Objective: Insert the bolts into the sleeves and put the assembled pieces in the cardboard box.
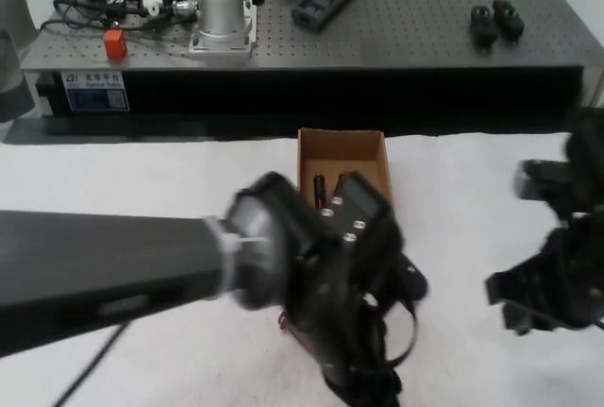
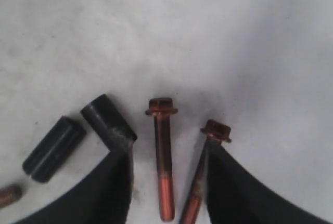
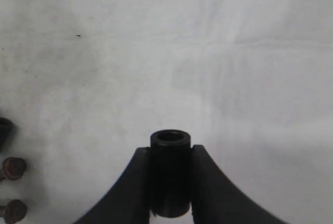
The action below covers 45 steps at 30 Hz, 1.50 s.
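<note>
We are at the pick-up stage of an insertion. Our right tool (image 3: 170,155) is clenched on a black sleeve (image 3: 170,178), its open bore pointing away from the wrist, over the white surface (image 3: 218,52). Our left tool (image 2: 167,151) is spread wide, one finger on each side of a copper-coloured bolt (image 2: 162,130) lying flat on the surface. A second bolt (image 2: 204,178) lies against one finger, and a loose sleeve (image 2: 105,116) meets the other. We judge the next move must close on the middle bolt alone, lift it, then line its shank up with the held bore. The cardboard box (image 1: 342,147) stands beyond the left arm, a dark piece (image 1: 319,186) already inside.
</note>
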Tool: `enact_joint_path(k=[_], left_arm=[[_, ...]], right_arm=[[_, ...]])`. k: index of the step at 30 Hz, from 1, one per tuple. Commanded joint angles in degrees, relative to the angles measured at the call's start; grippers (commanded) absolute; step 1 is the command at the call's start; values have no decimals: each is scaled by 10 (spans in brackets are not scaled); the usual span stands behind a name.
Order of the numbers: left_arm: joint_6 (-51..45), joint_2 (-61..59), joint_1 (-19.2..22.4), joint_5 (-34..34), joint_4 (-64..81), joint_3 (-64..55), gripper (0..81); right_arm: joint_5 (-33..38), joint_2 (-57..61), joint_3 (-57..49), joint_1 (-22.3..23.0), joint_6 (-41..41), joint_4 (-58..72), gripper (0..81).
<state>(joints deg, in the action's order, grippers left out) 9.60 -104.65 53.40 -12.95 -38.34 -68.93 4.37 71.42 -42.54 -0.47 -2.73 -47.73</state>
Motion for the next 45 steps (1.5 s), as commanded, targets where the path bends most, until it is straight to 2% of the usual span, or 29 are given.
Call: enact_joint_path(k=[1,4,8,17,20,22,24,29,35,37,39,41,45], left_arm=[[22,-18,5,8,-22,-27,278],[42,-45,10,10,-39,-53,277],[65,-63,15,49,-58,-62,277],[76,-83,15,47,-63,-64,258],[76,-88,15,48,-59,-63,159],[65,-88,15,48,-49,-63,30],[36,-82,15,48,-38,-64,0],[-46,-13,-2,92,-9,-58,7],[-203,180,-74,82,173,76,7],[-256,233,-100,30,267,138,7],[-314,274,-118,-36,378,193,7],[-379,302,-130,-87,482,244,7],[-457,310,-132,-138,608,295,7]], right_arm=[[7,-71,18,-34,16,-19,7],[7,-85,19,-35,16,-23,7],[7,-85,19,-35,16,-31,7],[7,-85,19,-35,16,-31,7],[7,-85,19,-35,16,-31,7],[7,-87,19,-35,16,-28,7],[15,-95,22,-35,16,-13,7],[65,-139,53,-35,16,40,7],[233,-210,130,-33,-11,70,7],[313,-234,164,-22,-47,106,7],[368,-257,202,9,-93,172,7],[389,-269,229,47,-149,256,7],[390,-267,253,141,-244,437,7]])
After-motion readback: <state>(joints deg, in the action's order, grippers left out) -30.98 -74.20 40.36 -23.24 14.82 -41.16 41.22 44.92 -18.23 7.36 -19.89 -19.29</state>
